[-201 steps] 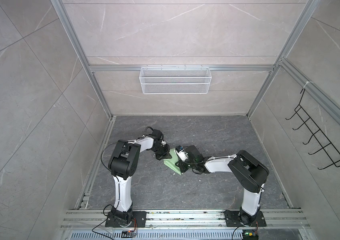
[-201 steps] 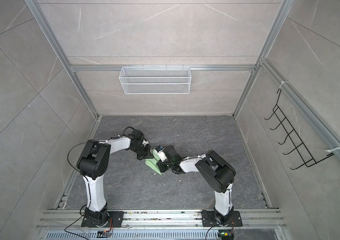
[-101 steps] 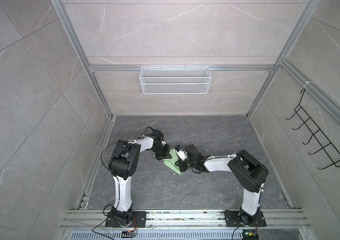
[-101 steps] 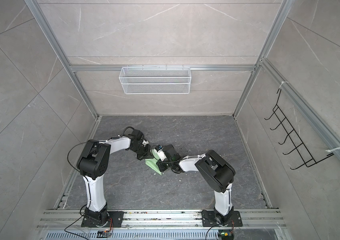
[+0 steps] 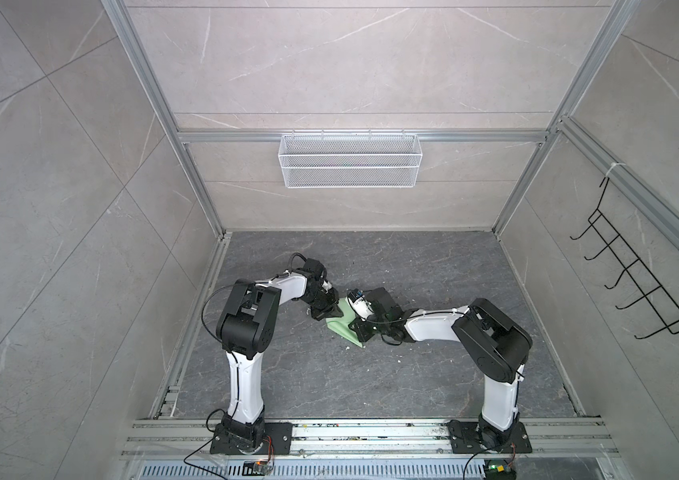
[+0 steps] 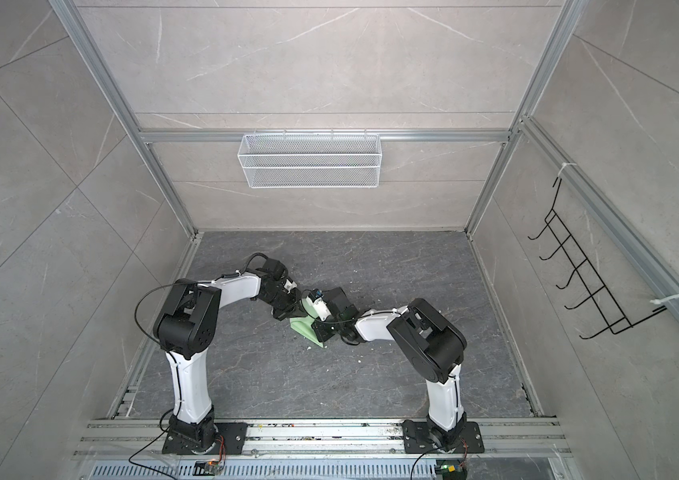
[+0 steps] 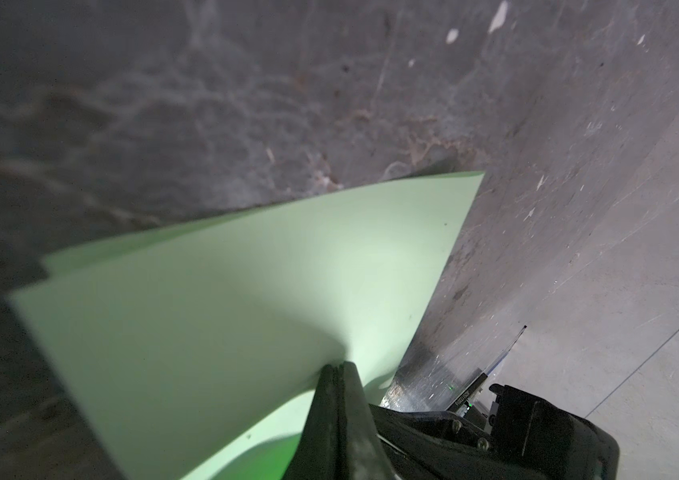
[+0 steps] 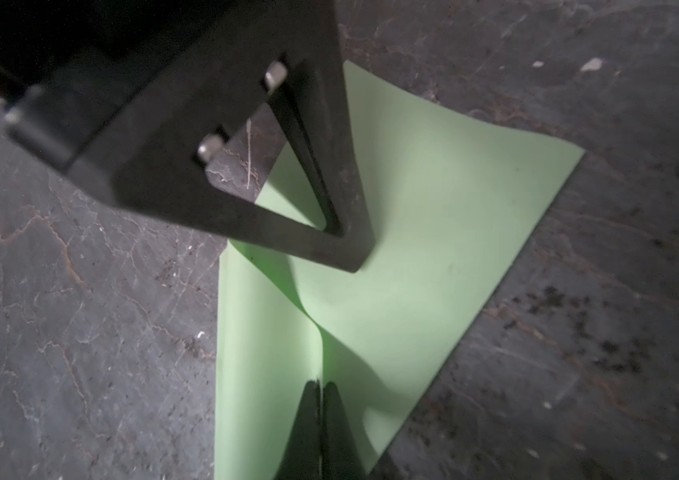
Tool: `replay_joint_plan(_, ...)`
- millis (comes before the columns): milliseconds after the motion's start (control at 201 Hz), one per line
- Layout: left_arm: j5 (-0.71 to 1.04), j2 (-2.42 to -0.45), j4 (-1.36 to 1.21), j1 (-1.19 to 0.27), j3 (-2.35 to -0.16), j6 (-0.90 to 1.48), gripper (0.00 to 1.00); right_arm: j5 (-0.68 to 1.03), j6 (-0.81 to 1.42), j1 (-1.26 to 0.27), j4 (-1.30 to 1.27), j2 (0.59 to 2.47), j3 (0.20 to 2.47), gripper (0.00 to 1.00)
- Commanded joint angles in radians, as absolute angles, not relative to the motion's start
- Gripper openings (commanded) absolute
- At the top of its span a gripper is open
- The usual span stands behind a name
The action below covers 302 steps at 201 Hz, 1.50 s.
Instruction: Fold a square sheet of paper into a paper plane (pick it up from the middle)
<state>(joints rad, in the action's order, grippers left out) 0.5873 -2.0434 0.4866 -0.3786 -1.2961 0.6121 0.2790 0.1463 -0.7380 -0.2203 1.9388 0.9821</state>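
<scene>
The green square sheet of paper (image 5: 342, 330) sits bent in the middle of the counter (image 5: 412, 270). The left end effector (image 7: 338, 365) rests on it near the middle, the right end effector (image 8: 321, 384) pinches it close by.

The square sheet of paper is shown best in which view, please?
The right wrist view: the square sheet of paper fills much of it, its ridge pinched by the right gripper. The left wrist view shows one curved flap; in both top views it is a small, partly hidden green patch.
</scene>
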Motion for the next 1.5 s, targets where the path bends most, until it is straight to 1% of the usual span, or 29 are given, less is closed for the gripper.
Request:
replay_joint_plan(0,0.529,-2.099,0.526,-0.391,-1.285,0.596,0.00,0.262,0.143,-0.734,-0.170,1.967,0.992,0.04)
replay_joint_plan(154,0.531,-2.071,0.529,-0.388,-1.301,0.600,0.00,0.269,0.142,-0.735,-0.169,1.962,0.983,0.05)
replay_joint_plan(309,0.549,-1.991,0.486,-0.379,-1.305,0.642,0.00,0.288,0.147,-0.734,-0.166,1.955,0.979,0.05)
replay_joint_plan(463,0.541,-1.894,0.399,-0.368,-1.249,0.720,0.11,0.290,0.151,-0.735,-0.166,1.957,0.979,0.05)
replay_joint_plan(562,0.526,-1.826,0.319,-0.367,-1.170,0.762,0.15,0.290,0.155,-0.734,-0.167,1.958,0.979,0.05)
replay_joint_plan(682,0.544,-1.736,0.157,-0.370,-1.024,0.829,0.18,0.291,0.156,-0.733,-0.166,1.959,0.979,0.05)
replay_joint_plan(801,0.566,-1.674,0.024,-0.384,-0.906,0.885,0.17,0.295,0.157,-0.733,-0.164,1.959,0.979,0.05)
replay_joint_plan(936,0.591,-1.679,-0.080,-0.422,-0.839,0.917,0.14,0.302,0.158,-0.732,-0.166,1.960,0.977,0.05)
replay_joint_plan(1224,0.581,-1.751,-0.109,-0.447,-0.828,0.941,0.08,0.316,0.154,-0.730,-0.157,1.959,0.982,0.06)
replay_joint_plan(1498,0.547,-1.738,-0.060,-0.451,-0.801,0.925,0.07,0.325,0.157,-0.730,-0.140,1.974,0.997,0.11)
